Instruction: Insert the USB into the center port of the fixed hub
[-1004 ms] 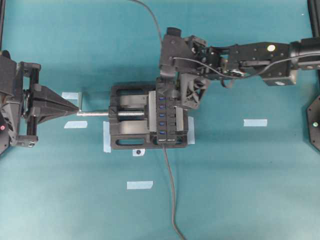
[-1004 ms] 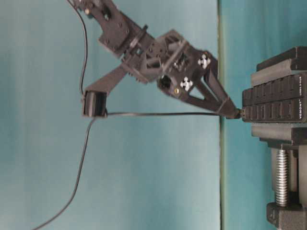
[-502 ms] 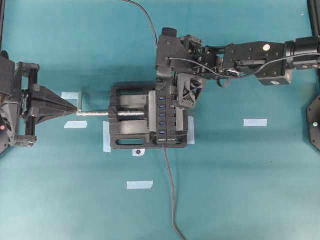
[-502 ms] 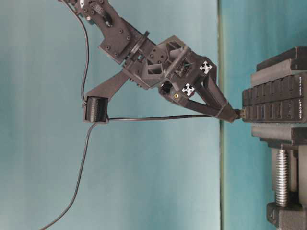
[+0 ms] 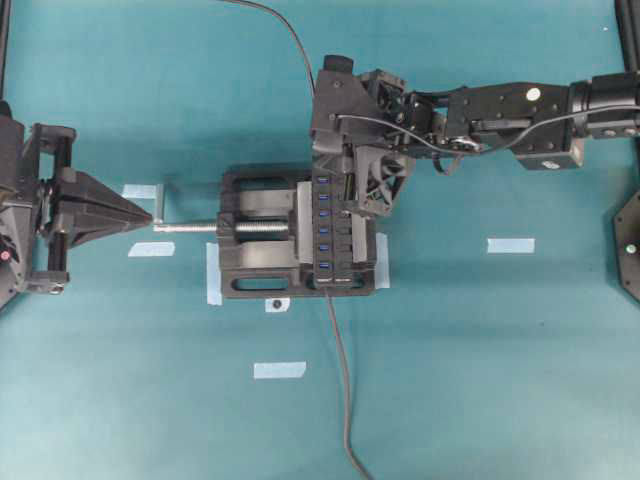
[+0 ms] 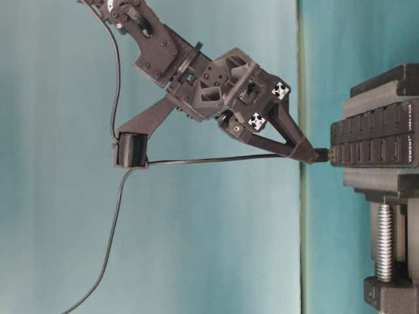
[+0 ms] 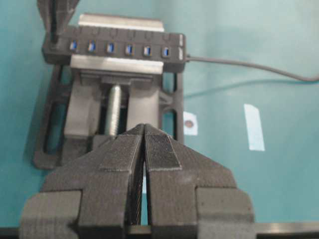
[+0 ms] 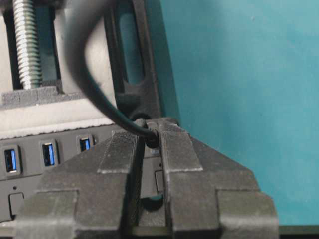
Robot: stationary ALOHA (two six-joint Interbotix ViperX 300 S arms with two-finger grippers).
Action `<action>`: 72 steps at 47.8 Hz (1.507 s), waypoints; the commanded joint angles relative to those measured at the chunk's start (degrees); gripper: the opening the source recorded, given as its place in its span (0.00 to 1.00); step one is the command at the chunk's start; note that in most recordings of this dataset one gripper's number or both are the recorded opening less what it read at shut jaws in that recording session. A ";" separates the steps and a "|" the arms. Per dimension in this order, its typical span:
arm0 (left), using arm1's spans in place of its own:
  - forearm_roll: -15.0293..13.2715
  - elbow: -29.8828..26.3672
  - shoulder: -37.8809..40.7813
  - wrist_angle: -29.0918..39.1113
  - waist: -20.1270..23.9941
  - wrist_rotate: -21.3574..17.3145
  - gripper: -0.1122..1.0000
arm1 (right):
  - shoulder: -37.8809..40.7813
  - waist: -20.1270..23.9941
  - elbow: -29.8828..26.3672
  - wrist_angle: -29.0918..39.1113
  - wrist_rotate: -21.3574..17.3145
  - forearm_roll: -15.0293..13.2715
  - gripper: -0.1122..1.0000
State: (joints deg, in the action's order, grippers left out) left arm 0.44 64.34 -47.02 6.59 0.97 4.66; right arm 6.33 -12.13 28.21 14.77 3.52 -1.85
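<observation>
My right gripper (image 6: pixel 313 155) is shut on the USB (image 6: pixel 323 155), a small black plug whose thin cable (image 6: pixel 216 159) trails off toward the table's far edge. The plug's tip meets the face of the fixed hub (image 6: pixel 373 140) at the far end of its row of blue slots, not the middle. Whether it sits inside a slot is hidden. In the right wrist view the fingers (image 8: pixel 174 149) pinch the plug's collar over the hub (image 8: pixel 50 167). From overhead the right gripper (image 5: pixel 340 188) covers the hub's (image 5: pixel 342 248) top end. My left gripper (image 7: pixel 144 127) is shut and empty, left of the vise.
A black vise (image 5: pixel 255 262) with a silver screw (image 5: pixel 190 228) clamps the hub. The left gripper's tip (image 5: pixel 148 216) lies close to the screw's handle. The hub's own grey cable (image 5: pixel 342 380) runs toward the table's near edge. Pale tape marks (image 5: pixel 510 245) dot the teal mat.
The right gripper's jaws have closed from wide open onto the USB plug at the hub's end. The right wrist has shifted slightly. The left gripper has not moved.
</observation>
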 commanded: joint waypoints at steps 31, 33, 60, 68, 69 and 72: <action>0.00 -0.88 0.09 -0.26 0.00 0.18 0.10 | -3.78 0.44 -1.58 0.97 0.18 0.26 0.18; 0.00 -0.88 0.09 -0.26 0.00 0.18 0.10 | -4.13 0.44 -1.76 1.05 0.18 0.26 0.18; 0.00 -0.79 0.09 -0.26 0.00 0.18 0.10 | -7.73 3.16 -4.92 8.09 0.09 0.35 0.17; 0.00 -0.70 0.09 -0.26 0.00 0.18 0.10 | -8.00 3.69 -4.92 8.35 -0.26 0.44 0.17; 0.00 -0.70 0.09 -0.26 0.00 0.18 0.10 | -8.00 3.78 -4.83 8.44 -0.26 0.44 0.17; 0.00 -0.70 0.09 -0.26 0.00 0.18 0.10 | -8.00 4.04 -4.83 8.70 -0.26 0.44 0.17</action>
State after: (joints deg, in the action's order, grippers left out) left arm 0.35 64.34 -47.02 6.59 0.88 4.75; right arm 0.09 -8.61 24.70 23.47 3.52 -1.49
